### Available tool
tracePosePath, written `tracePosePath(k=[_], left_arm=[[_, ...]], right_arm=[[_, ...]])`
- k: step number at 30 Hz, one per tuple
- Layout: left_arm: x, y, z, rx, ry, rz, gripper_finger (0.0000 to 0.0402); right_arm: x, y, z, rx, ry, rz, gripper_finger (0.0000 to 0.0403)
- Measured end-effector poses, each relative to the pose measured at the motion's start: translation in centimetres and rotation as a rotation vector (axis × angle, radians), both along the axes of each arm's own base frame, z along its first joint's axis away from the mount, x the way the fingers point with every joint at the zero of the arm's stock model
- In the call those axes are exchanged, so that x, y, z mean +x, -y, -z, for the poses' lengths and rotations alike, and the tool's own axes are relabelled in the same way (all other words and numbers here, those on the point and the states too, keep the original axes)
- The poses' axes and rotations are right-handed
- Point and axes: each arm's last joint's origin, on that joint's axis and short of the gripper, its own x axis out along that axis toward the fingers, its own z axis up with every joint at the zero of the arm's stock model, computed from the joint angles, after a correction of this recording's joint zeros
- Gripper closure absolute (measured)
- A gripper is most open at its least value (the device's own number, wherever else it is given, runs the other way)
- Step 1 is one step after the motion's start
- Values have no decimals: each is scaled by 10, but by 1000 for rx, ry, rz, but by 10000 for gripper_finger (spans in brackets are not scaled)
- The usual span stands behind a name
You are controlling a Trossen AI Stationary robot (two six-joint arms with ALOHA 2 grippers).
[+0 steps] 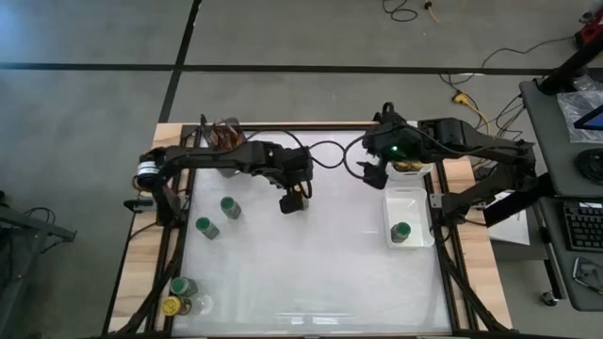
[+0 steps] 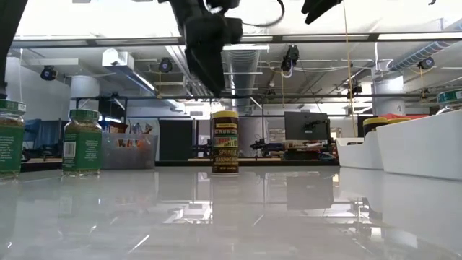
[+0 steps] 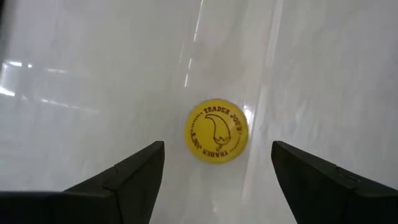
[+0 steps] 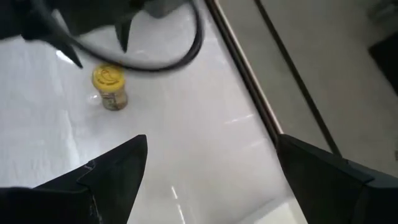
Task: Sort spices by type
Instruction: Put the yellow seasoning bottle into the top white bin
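Note:
A yellow-lidded spice jar (image 2: 225, 142) stands upright on the white table near its middle; its lid (image 3: 217, 131) shows from above. My left gripper (image 3: 217, 163) hangs open just above this jar (image 1: 293, 201), with a finger on either side and touching nothing. My right gripper (image 4: 211, 171) is open and raised over the table's far right part (image 1: 373, 175), looking toward the same jar (image 4: 110, 87). Three green-lidded jars (image 1: 230, 207) (image 1: 205, 227) (image 1: 181, 286) and a yellow-lidded one (image 1: 171, 305) stand at the left. Another green-lidded jar (image 1: 400, 231) sits in a white tray (image 1: 411, 198).
A second white tray (image 1: 413, 169) lies partly under the right arm at the far right; a yellow lid (image 2: 375, 121) shows inside it. A clear plastic bin of brownish packets (image 1: 226, 137) stands at the far left. The table's middle and near part (image 1: 311, 273) are bare white surface.

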Motion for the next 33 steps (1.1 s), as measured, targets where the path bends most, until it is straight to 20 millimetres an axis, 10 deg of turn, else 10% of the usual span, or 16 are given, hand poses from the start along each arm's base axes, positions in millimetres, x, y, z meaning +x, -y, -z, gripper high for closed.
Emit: tracePosePath(k=[15, 33], left_arm=[[-65, 9, -73, -2, 178, -42, 122], [-138, 48, -43, -176, 208, -198, 123]], right_arm=[[76, -27, 53, 103, -8, -139, 50], [156, -22, 135, 138, -62, -223, 48]])
